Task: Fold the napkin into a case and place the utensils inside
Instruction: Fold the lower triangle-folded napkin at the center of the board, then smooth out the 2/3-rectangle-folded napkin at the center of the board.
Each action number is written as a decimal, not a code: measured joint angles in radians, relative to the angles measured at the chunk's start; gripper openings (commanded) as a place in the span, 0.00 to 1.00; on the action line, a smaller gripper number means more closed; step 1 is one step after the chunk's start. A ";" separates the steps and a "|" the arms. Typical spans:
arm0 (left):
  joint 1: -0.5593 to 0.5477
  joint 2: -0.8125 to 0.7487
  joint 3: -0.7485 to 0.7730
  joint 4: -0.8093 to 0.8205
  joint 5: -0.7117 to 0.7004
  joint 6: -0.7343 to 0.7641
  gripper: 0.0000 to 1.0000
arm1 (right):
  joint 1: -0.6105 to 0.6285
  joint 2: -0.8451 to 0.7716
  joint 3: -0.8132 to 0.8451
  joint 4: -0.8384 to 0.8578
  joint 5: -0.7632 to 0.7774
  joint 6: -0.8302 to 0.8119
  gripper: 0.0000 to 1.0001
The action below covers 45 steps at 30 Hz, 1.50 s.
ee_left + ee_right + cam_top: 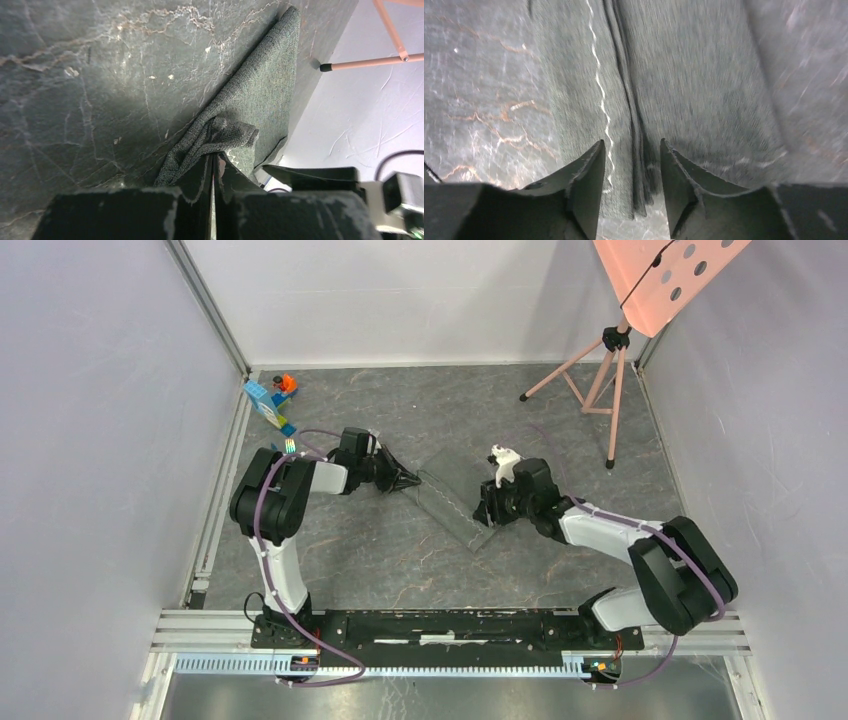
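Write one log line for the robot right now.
stage: folding | left end effector: shut on napkin | right end effector: open, astride napkin fold

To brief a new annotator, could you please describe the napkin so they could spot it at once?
On the dark marbled table, look midway between the left end effector and right end effector. The napkin is the broad, partly folded dark grey cloth lying diagonally there. Unlike the bright toy blocks and pink tripod farther back, it is soft, dull and pale-stitched.
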 measured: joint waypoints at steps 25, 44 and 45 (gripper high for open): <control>0.007 0.013 -0.007 0.038 0.017 0.000 0.03 | 0.087 0.456 0.163 0.502 -0.439 0.171 0.59; 0.009 -0.011 0.014 0.007 0.059 -0.008 0.27 | -0.035 -0.095 -0.192 0.211 -0.436 0.039 0.46; 0.009 -0.024 0.014 0.008 0.062 -0.014 0.27 | -0.038 -0.075 -0.167 0.201 -0.430 0.037 0.44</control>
